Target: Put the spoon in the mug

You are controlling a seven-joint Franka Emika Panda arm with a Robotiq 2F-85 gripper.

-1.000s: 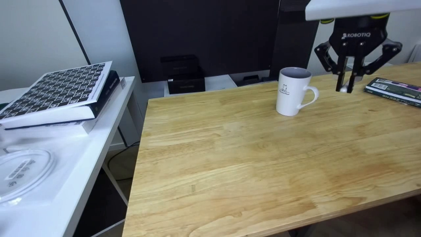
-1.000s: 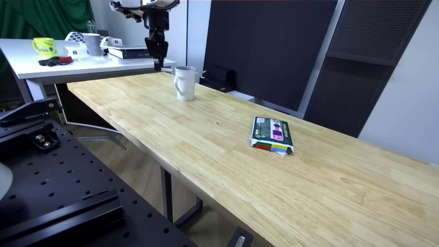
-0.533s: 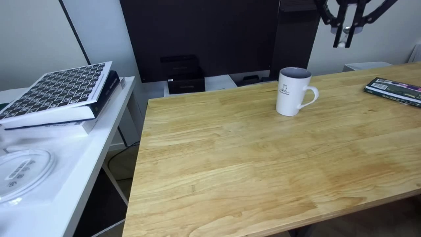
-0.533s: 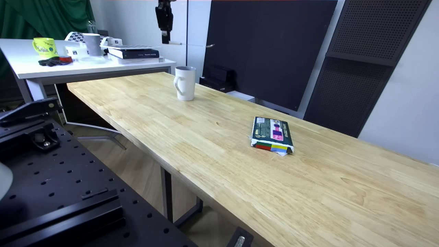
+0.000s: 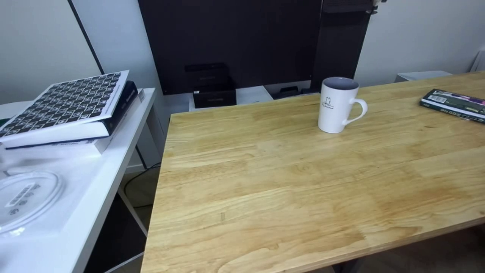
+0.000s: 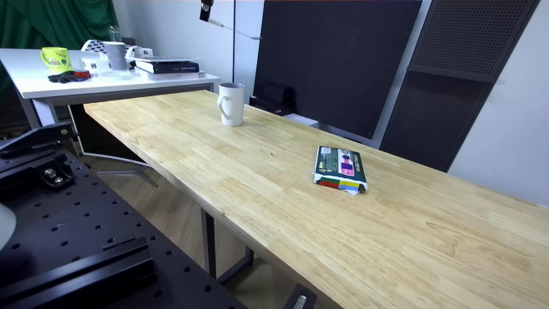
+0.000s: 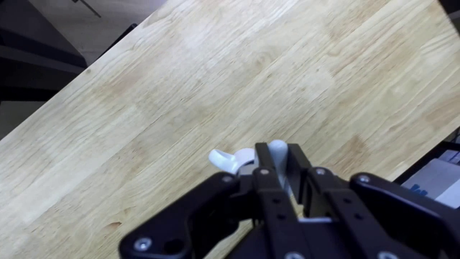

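- Your hand [image 7: 277, 144] grips the spoon [image 7: 279, 154] by its white handle — fingers close together, parted only by it.
- The spoon slants bowl-end down, high above the worktop [image 5: 265, 189].
- You see the mug [image 5: 335, 112] upright on the worktop — partly hidden by your hand in the wrist view.

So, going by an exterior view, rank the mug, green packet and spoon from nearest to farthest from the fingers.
1. Spoon: handle end between the fingers.
2. Mug: below, upright on the table.
3. Packet: farther along the table, down and to the picture's right.
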